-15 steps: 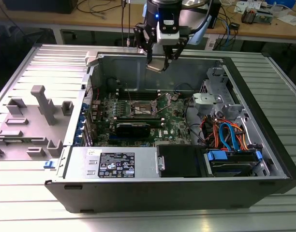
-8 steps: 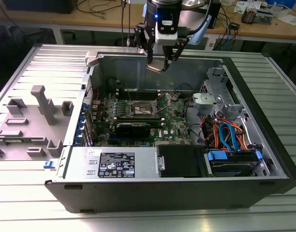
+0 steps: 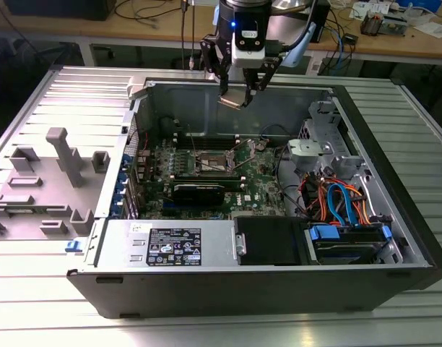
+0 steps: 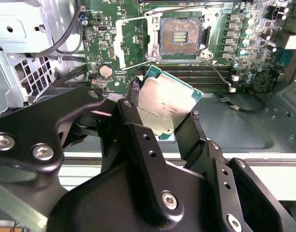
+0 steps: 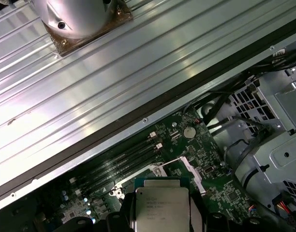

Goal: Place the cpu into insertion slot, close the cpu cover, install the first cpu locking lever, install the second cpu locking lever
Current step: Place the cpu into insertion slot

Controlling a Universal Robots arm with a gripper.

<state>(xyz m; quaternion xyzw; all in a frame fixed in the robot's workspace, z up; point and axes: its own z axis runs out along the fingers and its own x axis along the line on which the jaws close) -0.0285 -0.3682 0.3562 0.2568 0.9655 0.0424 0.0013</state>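
My gripper [image 3: 235, 95] hangs above the rear wall of the open computer case, shut on the cpu [image 3: 233, 101]. In both wrist views the cpu [image 4: 167, 104] [image 5: 160, 208] is a flat square chip with a dull metal top, tilted and pinched by its edges between the black fingers [image 4: 133, 125]. Below it on the green board the insertion slot [image 4: 179, 36] [image 3: 212, 160] lies uncovered, its contact field bare. The cpu cover [image 4: 120, 38] stands swung open beside the slot. Thin wire levers [image 4: 138, 63] stick out near the socket, raised.
Long black memory slots [image 4: 186, 75] run beside the socket. A drive cage with orange and blue cables [image 3: 336, 202] fills the case at the exterior view's right, and a power supply [image 3: 170, 246] sits at the front. A grey plastic fixture [image 3: 58, 173] rests outside on the left.
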